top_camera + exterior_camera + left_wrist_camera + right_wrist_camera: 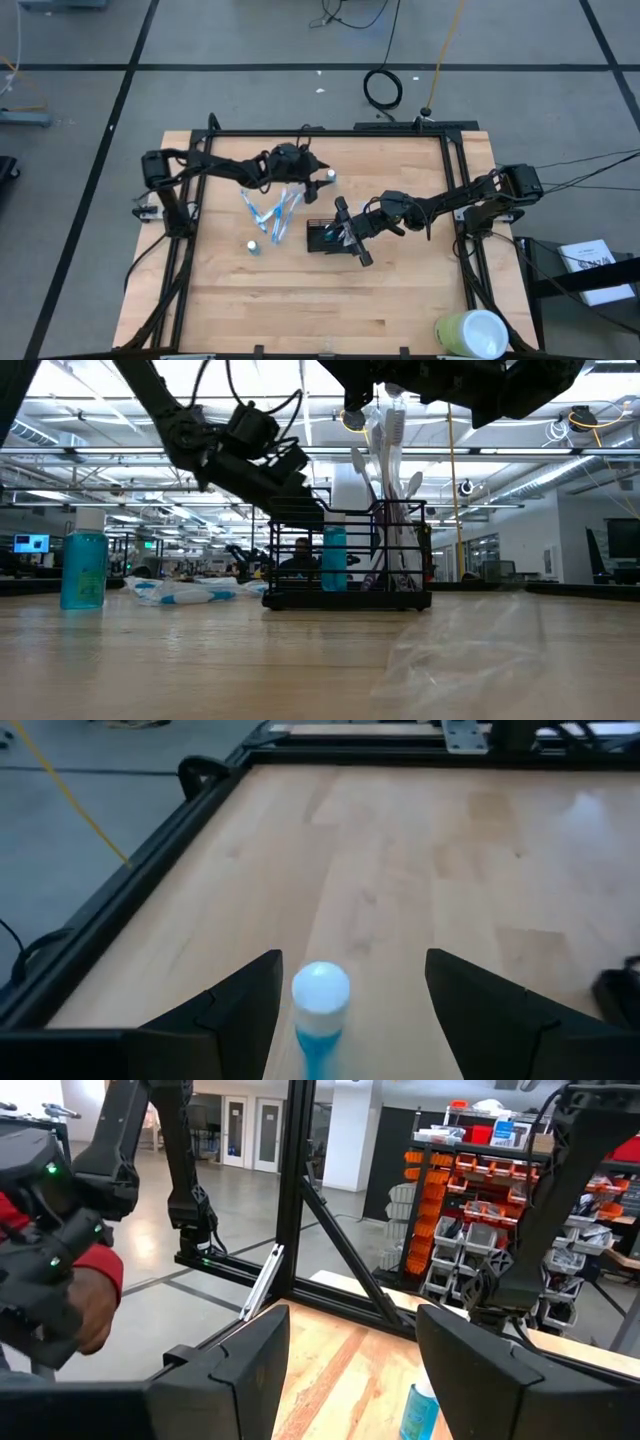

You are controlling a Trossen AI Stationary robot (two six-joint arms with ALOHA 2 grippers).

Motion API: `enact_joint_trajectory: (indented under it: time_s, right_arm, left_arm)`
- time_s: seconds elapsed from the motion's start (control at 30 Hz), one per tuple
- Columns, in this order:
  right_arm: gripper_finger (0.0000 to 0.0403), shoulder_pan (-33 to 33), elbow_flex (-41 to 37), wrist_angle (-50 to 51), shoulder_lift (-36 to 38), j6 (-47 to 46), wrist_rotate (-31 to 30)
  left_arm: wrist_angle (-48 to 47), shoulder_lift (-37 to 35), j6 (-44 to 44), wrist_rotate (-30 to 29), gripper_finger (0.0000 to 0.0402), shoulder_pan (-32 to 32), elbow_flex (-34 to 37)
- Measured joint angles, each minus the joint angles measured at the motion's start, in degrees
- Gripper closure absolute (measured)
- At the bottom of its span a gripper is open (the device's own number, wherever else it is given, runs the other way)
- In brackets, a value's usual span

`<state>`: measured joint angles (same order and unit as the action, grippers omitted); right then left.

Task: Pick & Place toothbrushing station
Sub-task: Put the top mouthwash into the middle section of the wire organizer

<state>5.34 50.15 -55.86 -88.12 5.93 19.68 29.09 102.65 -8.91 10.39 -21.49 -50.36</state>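
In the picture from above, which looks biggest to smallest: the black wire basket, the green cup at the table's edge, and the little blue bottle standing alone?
1. Green cup, the largest as it looks here.
2. Black wire basket, partly hidden by the right gripper, so this ranking is unsure.
3. Little blue bottle, clearly the smallest.

Wooden table: holder, bottles, toothbrushes.

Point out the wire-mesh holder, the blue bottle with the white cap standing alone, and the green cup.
wire-mesh holder (348, 598): low view, bottom front rail.
blue bottle (83, 570): low view, middle of its body.
green cup (470, 333): high view, its side near the rim.
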Motion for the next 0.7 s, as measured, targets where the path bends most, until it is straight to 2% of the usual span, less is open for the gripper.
enact_joint_trajectory:
  time_s: [0.27, 0.6, 0.7]
  right_arm:
    - [0.0192, 0.00, 0.00, 0.00, 0.00, 0.00, 0.00]
    - [0.0192, 0.00, 0.00, 0.00, 0.00, 0.00, 0.00]
    - [0.0192, 0.00, 0.00, 0.00, 0.00, 0.00, 0.00]
  left_arm:
    - [-7.22, 5.47, -0.66, -0.46, 0.0151, -0.62, -7.98]
    - [-11.48, 6.15, -2.70, -0.37, 0.0151, -0.56, -8.91]
    - [-11.47, 6.12, -2.71, -0.37, 0.0162, -0.56, -8.91]
